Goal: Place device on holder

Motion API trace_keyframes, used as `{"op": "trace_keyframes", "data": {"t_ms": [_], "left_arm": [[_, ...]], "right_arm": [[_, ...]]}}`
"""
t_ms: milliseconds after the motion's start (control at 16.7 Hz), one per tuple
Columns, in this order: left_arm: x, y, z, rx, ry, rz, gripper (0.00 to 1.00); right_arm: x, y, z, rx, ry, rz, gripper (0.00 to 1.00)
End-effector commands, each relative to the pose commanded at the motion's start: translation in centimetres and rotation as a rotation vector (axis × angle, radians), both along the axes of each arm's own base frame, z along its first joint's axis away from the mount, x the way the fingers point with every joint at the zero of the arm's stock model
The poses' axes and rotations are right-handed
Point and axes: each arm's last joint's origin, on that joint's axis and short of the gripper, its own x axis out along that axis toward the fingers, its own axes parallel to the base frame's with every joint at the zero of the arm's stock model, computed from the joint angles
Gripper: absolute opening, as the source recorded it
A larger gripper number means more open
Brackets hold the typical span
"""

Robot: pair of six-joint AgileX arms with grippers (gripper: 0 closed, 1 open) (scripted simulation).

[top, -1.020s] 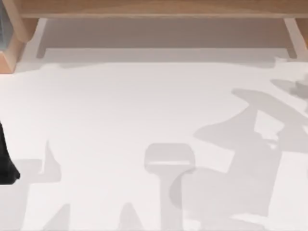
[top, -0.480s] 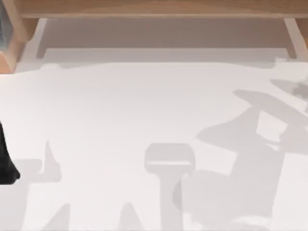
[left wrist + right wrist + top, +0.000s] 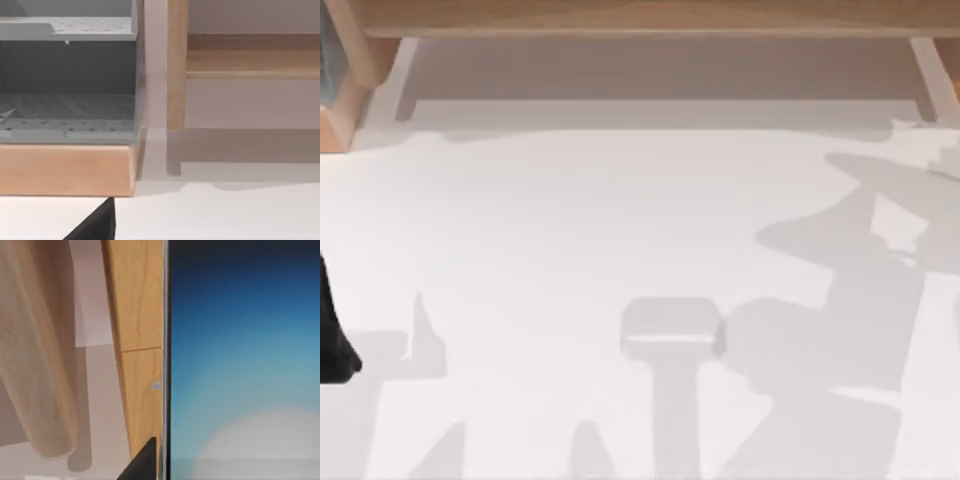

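Right up against the right wrist cam: device (image 3: 240, 365) close up, grip unclear

In the right wrist view the device's blue screen has a pale patch twd one end, and its thin silver edge runs alongside a wooden upright (image 3: 137, 340), w/ a rounded wooden beam (image 3: 40, 355) further off. A dark tip of the right gripper (image 3: 142, 462) sits just beside the device's edge, but I can't tell if it's clamped on it or not. The left arm (image 3: 332, 330) is parked at the left edge of the white table (image 3: 570, 220). Its wrist view has a black bit of the left gripper (image 3: 95, 227) over the table, can't tell apart or together, facing a grey perforated shelf unit (image 3: 67, 105) on a wood base next to a wooden post (image 3: 176, 65). From the top there's a big arm-shaped shadow (image 3: 850, 300) on the table's right side and a wooden frame (image 3: 650, 18) along the far edge.
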Motion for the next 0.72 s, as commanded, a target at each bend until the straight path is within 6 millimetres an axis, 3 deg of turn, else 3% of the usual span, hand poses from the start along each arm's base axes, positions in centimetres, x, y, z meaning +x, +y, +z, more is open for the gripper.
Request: {"op": "trace_keyframes", "data": {"t_ms": [240, 720], "left_arm": [[0.0, 0.0, 0.0, 0.0, 0.0, 0.0, 1.0], [0.0, 0.0, 0.0, 0.0, 0.0, 0.0, 1.0]], "right_arm": [[0.16, -0.05, -0.11, 0.001, 0.0, 0.001, 0.0], [0.16, -0.05, -0.11, 0.001, 0.0, 0.001, 0.6]]}}
